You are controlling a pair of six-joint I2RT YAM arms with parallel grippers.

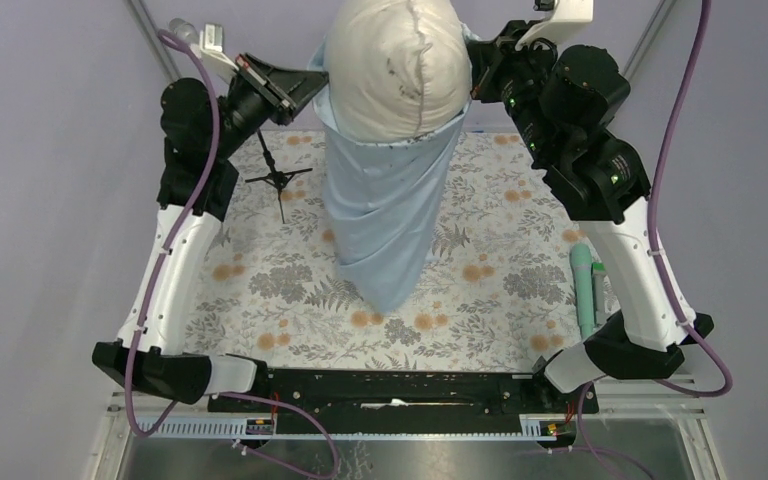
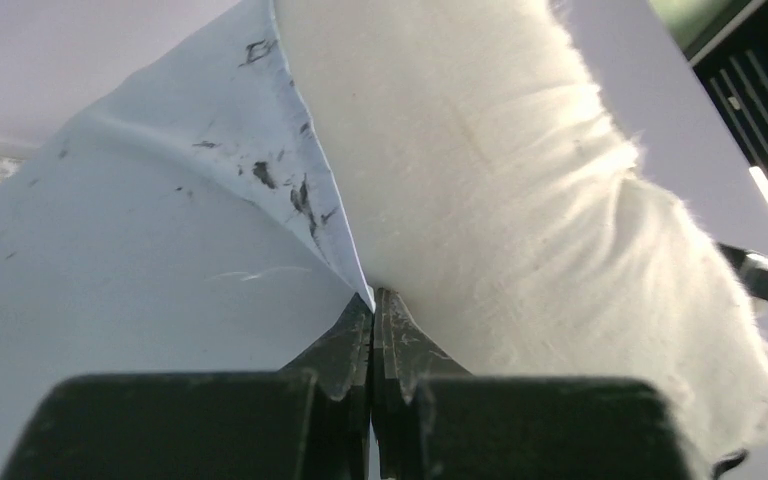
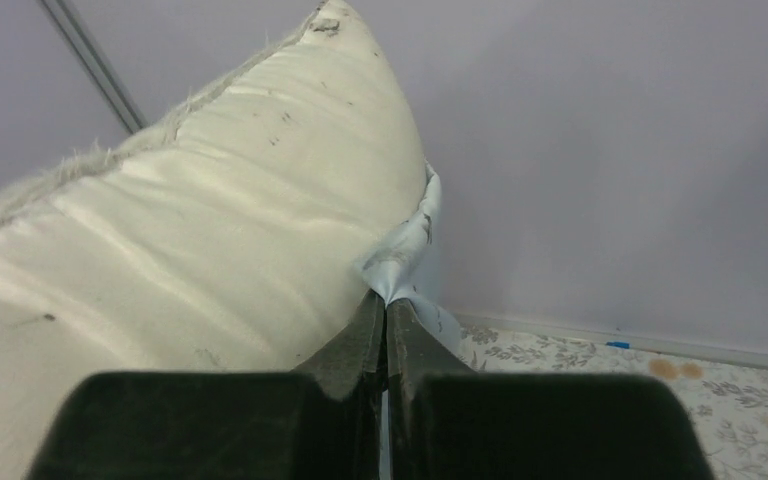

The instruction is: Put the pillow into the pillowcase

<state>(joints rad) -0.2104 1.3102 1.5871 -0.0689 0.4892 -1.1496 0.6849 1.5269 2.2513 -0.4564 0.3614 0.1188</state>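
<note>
Blue pillowcase rim pinched by left hand, right hand | pillow top out | risk: hem slips, sack drops

The pillow sits partly inside the pillowcase. A small tripod stands left of the pillowcase, a slim cylinder right.

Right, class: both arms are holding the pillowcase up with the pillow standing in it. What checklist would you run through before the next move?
1. Left gripper shut on the pillowcase rim: ok.
2. Right gripper shut on the opposite rim: ok.
3. Pillow fully inside: not ok, its top bulges out above the rim.
4. Pillowcase's lower end clear of the tablecloth: cannot tell.
5. Pillow fabric pinched in either gripper: cannot tell.
</note>
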